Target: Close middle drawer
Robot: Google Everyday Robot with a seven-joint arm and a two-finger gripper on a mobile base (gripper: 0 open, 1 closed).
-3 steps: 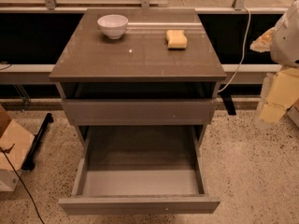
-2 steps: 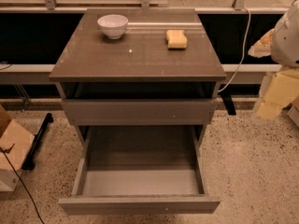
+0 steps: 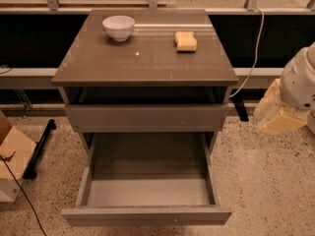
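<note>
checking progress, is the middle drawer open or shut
Open: middle drawer pulled far out, pale inside showing. Gripper in view; arm off to its right.

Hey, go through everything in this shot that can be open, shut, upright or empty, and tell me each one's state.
Grey-brown handleless middle drawer: pulled far out, empty.
Wider uppermost drawer front: nearly in, with a dark gap above it.
White round bowl: upright on the cabinet top.
Yellow rectangular sponge: lying flat on that top.
Robot's pincer: off to the right, apart from the drawer.
</note>
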